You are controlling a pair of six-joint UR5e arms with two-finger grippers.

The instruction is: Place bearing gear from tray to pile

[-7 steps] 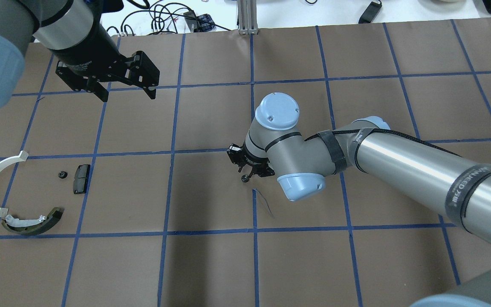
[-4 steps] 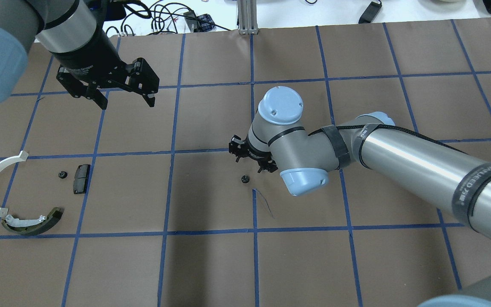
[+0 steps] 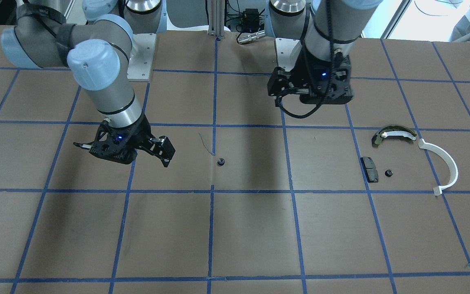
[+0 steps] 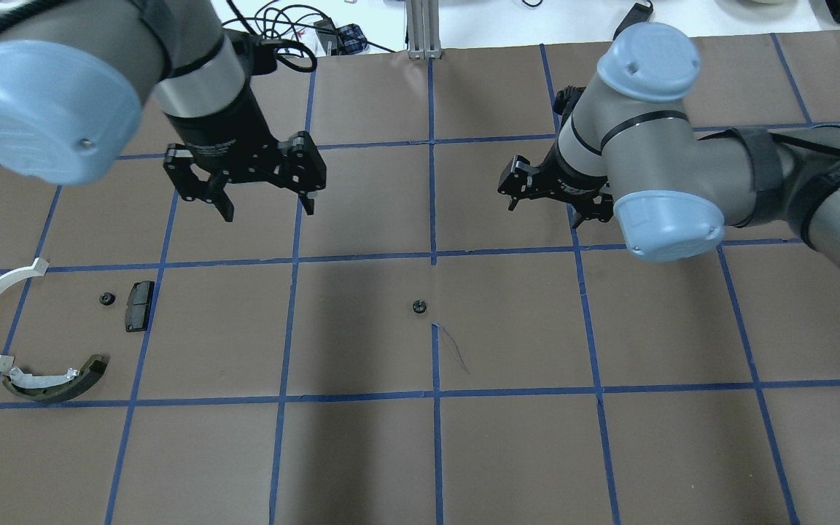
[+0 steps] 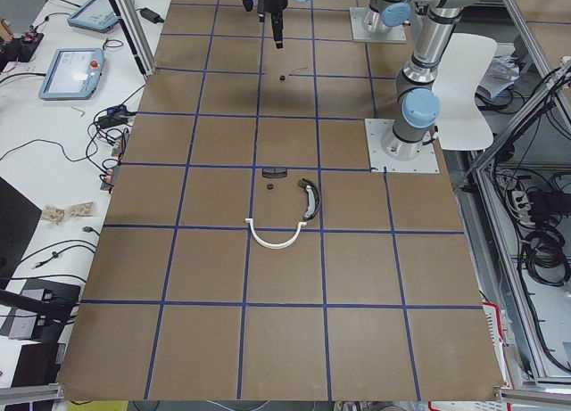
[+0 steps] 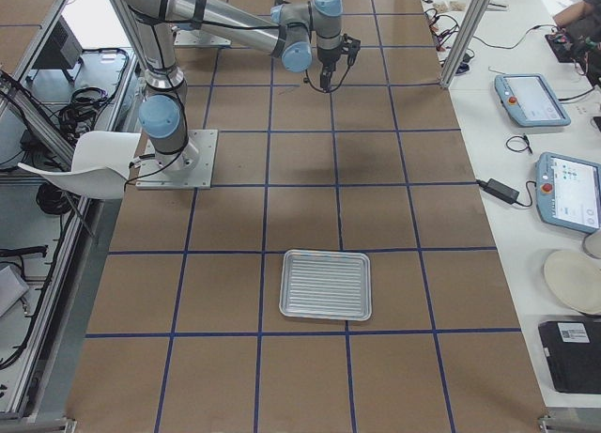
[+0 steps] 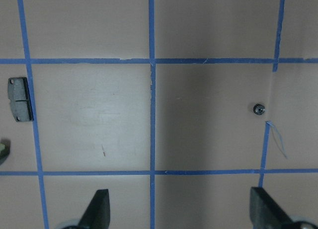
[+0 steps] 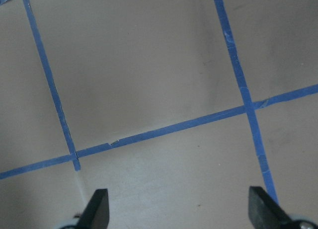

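Gridded table (image 4: 362, 452) lies beneath left hand (image 4: 268, 211) and right hand (image 4: 550, 213), both agape.

- Bright, even overhead light; the exterior views are sharp.
- Broad soft shadows lie across the middle of the table (image 4: 362, 452).
- Both wrist views look paler, washed out, soft at the bottom edge.

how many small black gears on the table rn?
2. The centre gear lies alone mid-table; the pile gear sits beside the black pad, not touching it. No others show.
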